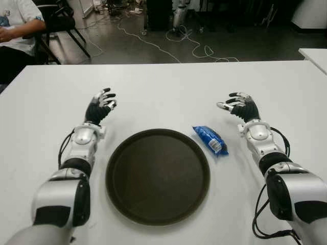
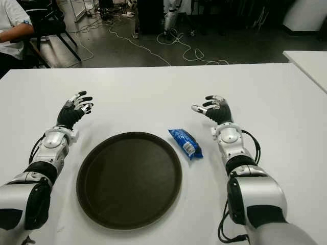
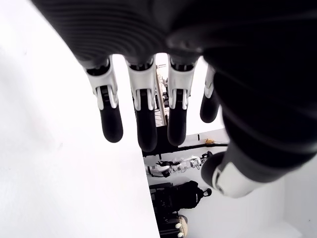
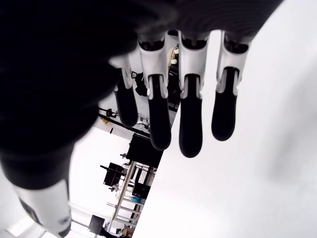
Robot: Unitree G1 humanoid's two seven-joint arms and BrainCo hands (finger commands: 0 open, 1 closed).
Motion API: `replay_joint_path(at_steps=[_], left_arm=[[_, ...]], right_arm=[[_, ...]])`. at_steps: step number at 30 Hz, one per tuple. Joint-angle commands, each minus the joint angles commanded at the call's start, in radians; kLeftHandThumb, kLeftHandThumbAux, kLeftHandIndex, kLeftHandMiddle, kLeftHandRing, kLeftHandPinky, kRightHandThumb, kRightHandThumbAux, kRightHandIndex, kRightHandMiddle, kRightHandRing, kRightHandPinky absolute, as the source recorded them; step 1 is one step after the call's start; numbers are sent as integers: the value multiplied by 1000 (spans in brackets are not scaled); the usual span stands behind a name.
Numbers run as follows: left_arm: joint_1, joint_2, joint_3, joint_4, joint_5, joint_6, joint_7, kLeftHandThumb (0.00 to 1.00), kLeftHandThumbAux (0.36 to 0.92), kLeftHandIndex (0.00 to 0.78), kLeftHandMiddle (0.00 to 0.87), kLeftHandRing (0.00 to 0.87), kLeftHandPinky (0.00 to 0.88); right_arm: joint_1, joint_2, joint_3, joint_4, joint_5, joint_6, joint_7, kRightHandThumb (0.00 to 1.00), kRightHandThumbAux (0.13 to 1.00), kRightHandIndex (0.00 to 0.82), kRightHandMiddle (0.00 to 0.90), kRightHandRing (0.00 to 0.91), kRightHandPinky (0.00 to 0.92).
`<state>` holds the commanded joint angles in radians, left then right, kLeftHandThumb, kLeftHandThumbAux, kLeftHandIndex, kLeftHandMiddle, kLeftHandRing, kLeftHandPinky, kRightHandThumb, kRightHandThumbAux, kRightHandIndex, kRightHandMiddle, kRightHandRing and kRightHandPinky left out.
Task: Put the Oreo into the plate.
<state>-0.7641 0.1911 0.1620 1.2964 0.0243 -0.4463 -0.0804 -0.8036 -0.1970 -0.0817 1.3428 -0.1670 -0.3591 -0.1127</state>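
The surface [image 1: 153, 92] is plain white. The plate [image 1: 158, 176], near the front edge of the surface, is a uniform dark brown with no pattern. The Oreo [image 1: 210, 140] packet is blue with a small white patch toward one end. The left hand [image 1: 101, 105] and right hand [image 1: 239, 105] are black with white finger segments; their forearms are silver-white with black joints. The floor [image 1: 153, 46] beyond the far edge is dark grey, crossed by white cables [image 1: 194, 48].
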Motion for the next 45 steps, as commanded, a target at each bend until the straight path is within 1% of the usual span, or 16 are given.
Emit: replay_joint_path(at_steps=[8,14,22,35,45], left_arm=[[1,0,-1,0,2,-1,3,163,712,145,225,221,229],[0,2,-4,1,6,3,4,163,729,143,220,215,231],[1,3,-6,2,7,-2,2,153,705,153,228,225,227],[1,3,-11,1,11,-1,6,143,713,132,209,206,214],[1,1,-7,1,6,-3,2,139,714,134,217,216,228]], right_arm=[[-1,1,-5,1,5,10,-3,0,734,305,413,454,455],[-2,2,-6,1,6,17,-5,0,723,298,409,449,453],[-1,0,-2,1,2,17,-1,0,725,291,397,439,450],[-1,-1,0,1,-1,10,-1,0,717,306,408,449,452],[-1,-1,-5,1,7,8,8,0,727,315,418,459,460]])
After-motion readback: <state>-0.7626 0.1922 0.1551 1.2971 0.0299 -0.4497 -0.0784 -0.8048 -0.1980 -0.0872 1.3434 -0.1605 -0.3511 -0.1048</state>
